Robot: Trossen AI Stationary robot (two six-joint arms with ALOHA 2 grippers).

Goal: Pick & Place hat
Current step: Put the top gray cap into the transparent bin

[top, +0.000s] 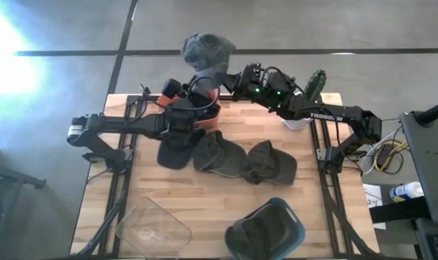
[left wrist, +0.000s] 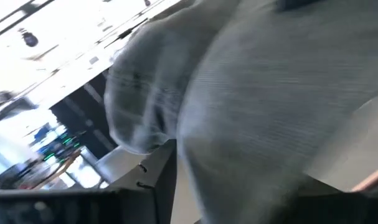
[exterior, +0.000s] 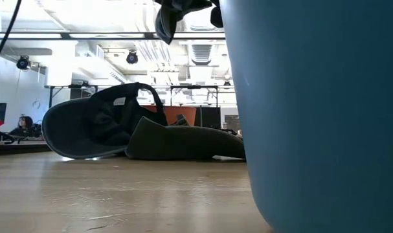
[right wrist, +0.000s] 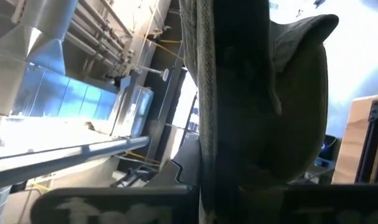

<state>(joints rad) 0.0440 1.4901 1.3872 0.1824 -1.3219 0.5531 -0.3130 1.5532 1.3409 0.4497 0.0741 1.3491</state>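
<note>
With the right gripper (top: 217, 78) clamped on the grey hat (top: 206, 50), held aloft over the table's far edge (top: 132, 97), carry it level and slowly to its drop point before opening; the left gripper is at least partly open, but whether its fingers are moving cannot be told.

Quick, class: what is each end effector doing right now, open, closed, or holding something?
Left end effector: at least partly open, at the raised grey hat; whether its fingers are moving cannot be told.
Right end effector: closed on the grey hat.

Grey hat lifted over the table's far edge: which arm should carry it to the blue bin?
Probably right. The right gripper appears shut on the grey hat; the blue bin sits on its side.
</note>
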